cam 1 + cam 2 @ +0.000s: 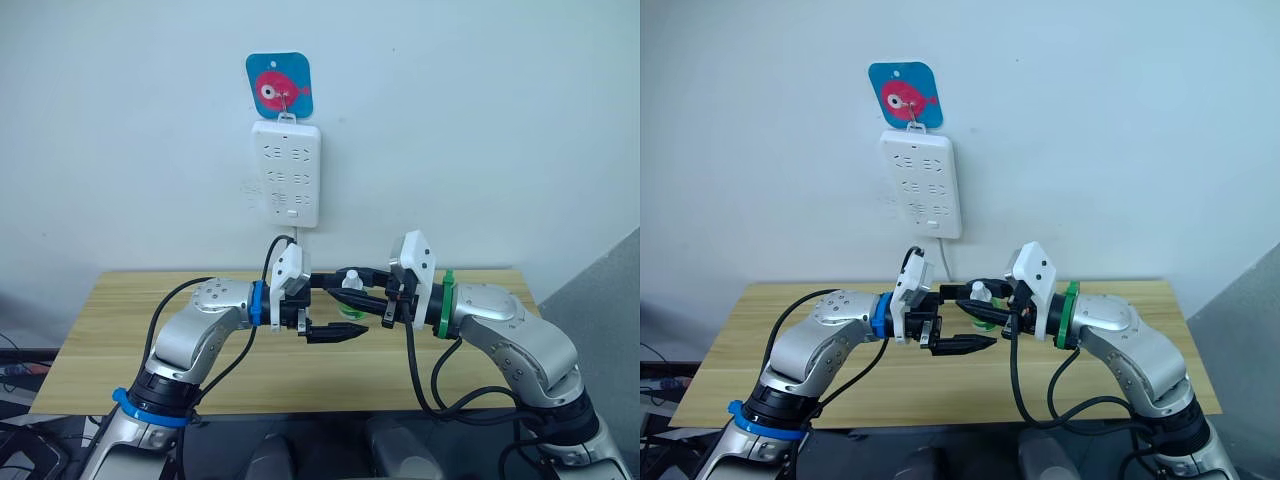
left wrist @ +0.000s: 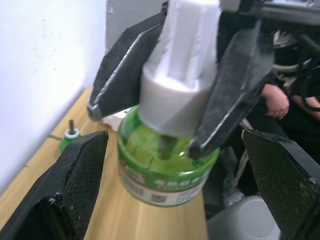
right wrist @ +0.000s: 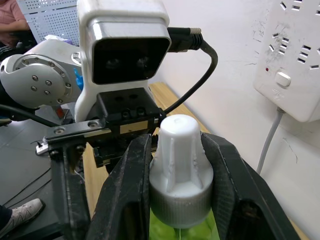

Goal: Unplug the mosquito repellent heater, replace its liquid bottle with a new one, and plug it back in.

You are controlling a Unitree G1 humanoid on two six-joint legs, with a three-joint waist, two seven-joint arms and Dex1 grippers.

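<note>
Pale wall is seen behind a wooden table [image 1: 110, 330], with a white power strip [image 1: 286, 172] hung above it. Over the table's middle, a green bottle [image 2: 162, 167] is clamped by its white cap [image 3: 179, 157] in the right gripper [image 2: 150, 127]. The left gripper [image 1: 958, 345] is held apart around its base. Uncapping is judged in hand; a grip on the bottle's body is called for next. Another small bottle [image 2: 70, 139] stands by the wall. Open room is left all round. The heater can be partly made out on the table behind the held bottle.
</note>
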